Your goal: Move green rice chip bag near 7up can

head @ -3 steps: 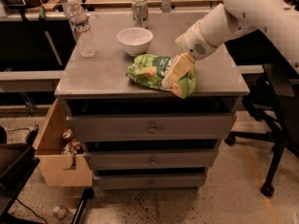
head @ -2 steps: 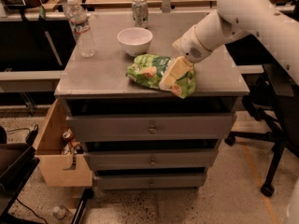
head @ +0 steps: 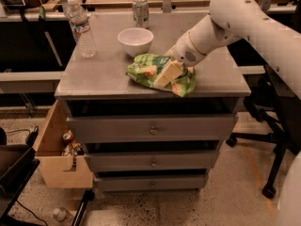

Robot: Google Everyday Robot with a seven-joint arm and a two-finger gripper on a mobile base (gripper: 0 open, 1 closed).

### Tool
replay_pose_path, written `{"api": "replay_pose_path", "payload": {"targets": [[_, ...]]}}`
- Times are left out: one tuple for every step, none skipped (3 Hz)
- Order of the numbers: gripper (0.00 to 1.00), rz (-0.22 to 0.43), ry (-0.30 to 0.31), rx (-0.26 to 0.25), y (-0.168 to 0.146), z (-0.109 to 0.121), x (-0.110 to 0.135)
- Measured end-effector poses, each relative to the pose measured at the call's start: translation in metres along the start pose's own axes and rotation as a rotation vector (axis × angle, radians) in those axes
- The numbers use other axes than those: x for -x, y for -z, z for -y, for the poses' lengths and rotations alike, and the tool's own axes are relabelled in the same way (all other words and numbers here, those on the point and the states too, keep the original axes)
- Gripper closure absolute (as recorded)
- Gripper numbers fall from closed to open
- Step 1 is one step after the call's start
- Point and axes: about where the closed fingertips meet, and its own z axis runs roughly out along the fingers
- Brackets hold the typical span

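Observation:
The green rice chip bag lies crumpled on the grey cabinet top, near the front edge, just in front of the white bowl. The 7up can stands upright at the back of the top, behind the bowl and well apart from the bag. My gripper comes in from the right on the white arm and rests on the right half of the bag, covering its middle.
A white bowl sits between the bag and the can. A clear water bottle stands at the back left. The cabinet has drawers. A cardboard box stands on the floor at the left and an office chair at the right.
The arm's wrist has come down and slightly left onto the bag. The bag, can, bowl and bottle have stayed in place.

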Motion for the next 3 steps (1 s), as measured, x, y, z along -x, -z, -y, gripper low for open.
{"api": "replay_pose_path", "payload": {"targets": [[0.64, -0.001, 0.001, 0.005, -0.0029, -0.0009, 0.0003], [0.88, -0.001, 0.001, 0.01, -0.0057, -0.0017, 0.0005], [1.0, -0.001, 0.001, 0.01, -0.0059, -0.0018, 0.0006]]}}
